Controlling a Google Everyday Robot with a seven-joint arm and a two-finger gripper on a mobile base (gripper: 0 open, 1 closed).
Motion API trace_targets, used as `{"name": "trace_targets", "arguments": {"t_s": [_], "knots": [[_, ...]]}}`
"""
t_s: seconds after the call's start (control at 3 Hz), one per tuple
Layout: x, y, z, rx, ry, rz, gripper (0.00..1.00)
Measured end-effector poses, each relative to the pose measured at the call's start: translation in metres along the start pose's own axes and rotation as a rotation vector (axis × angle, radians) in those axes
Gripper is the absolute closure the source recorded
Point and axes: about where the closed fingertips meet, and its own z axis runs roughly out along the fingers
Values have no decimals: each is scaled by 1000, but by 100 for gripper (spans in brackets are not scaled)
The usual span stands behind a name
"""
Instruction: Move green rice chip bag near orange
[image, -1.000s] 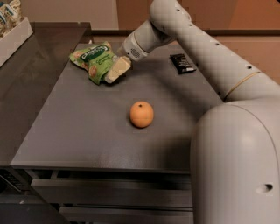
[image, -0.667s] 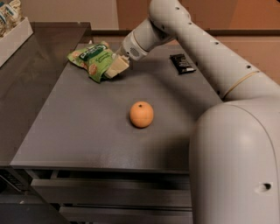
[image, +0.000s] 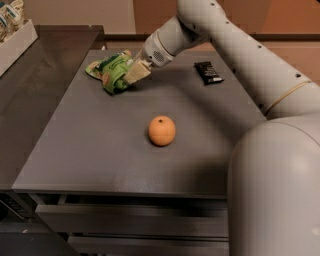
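Observation:
The green rice chip bag is crumpled at the far left of the grey table. My gripper reaches in from the right and is shut on the bag's right edge, its pale fingers pressed on the foil. The orange sits near the middle of the table, stem dot up, well in front of and to the right of the bag. My arm stretches over the table's back right.
A small black wrapped bar lies at the back right of the table. A white bin with packets stands on the darker counter at the far left. Drawers sit under the table's front edge.
My gripper and the bag have shifted slightly up and away, with the bag a little more bunched. The orange and the black bar have not moved.

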Motion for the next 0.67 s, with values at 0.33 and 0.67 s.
{"name": "trace_targets", "arguments": {"t_s": [0.33, 0.67], "knots": [[3, 10, -22, -7, 7, -18, 100], [14, 23, -49, -11, 22, -21, 100]]}}
